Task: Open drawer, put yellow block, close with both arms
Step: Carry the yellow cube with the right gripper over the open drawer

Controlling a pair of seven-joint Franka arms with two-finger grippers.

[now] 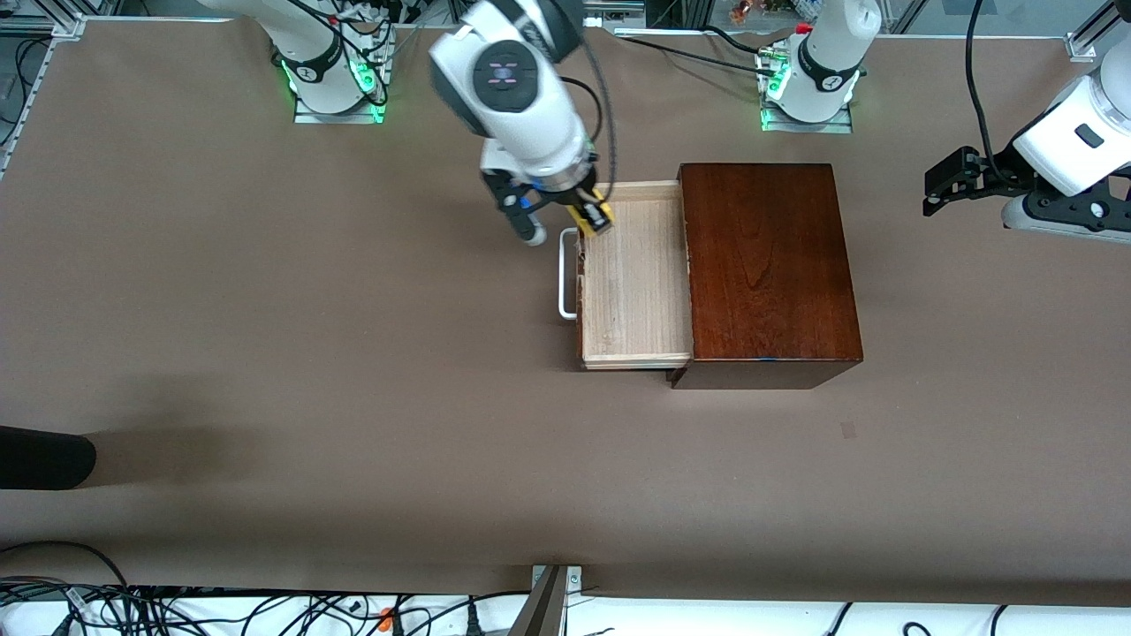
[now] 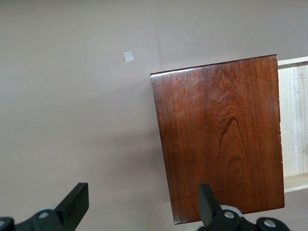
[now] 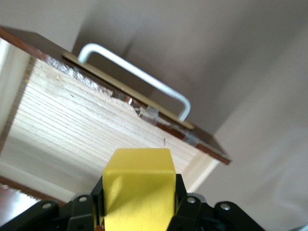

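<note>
One glossy yellow block (image 3: 138, 190), pale grainy wooden drawer (image 1: 636, 283), polished box (image 1: 769, 265)

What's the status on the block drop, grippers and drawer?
Right gripper shut on yellow block, over open drawer. Left gripper open, waiting beside the wooden box. Drawer tray bare, nothing in the way.

Pale drawer (image 1: 634, 283) pulled open; yellow block (image 1: 590, 217) aloft over its corner.

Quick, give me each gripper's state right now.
Left gripper: open, holding nothing, over the table beside the wooden box.
Right gripper: shut on the yellow block, over the open drawer.
</note>
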